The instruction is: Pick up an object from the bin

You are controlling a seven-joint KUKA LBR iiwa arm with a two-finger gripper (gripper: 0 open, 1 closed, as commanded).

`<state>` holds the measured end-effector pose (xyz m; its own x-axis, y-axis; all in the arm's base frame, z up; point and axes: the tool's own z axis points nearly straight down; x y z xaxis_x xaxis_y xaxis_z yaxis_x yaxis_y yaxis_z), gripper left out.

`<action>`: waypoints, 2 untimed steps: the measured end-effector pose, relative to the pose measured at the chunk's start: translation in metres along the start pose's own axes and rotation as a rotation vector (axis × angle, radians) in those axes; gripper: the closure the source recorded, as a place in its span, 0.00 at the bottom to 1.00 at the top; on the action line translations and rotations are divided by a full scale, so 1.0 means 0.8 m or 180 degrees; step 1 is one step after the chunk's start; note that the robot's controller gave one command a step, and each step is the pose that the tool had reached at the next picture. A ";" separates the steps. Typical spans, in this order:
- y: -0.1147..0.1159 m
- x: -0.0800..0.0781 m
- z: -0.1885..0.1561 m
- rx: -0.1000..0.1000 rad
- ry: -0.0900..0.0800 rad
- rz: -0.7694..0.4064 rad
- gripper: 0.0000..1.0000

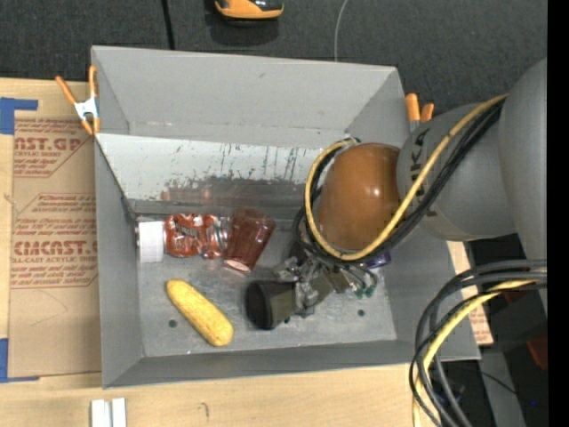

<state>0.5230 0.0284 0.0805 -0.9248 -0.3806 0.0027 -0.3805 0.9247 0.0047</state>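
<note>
A stubby dark cylinder (265,304) lies on the floor of the grey bin (240,105), near its lower wall and right of centre. It is near-black, with its round end face turned toward the bin's left. The end effector (307,285) sits low just to the cylinder's right, at its right end. Whether it is spread or clamped I cannot tell, as the arm's orange-brown cover overhangs it. A yellow corn cob (199,312) lies left of the cylinder, apart from it.
</note>
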 end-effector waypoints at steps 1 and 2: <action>0.001 0.001 -0.019 -0.0001 0.0014 0.0001 1.00; 0.000 0.000 -0.045 0.0008 -0.0001 0.0002 1.00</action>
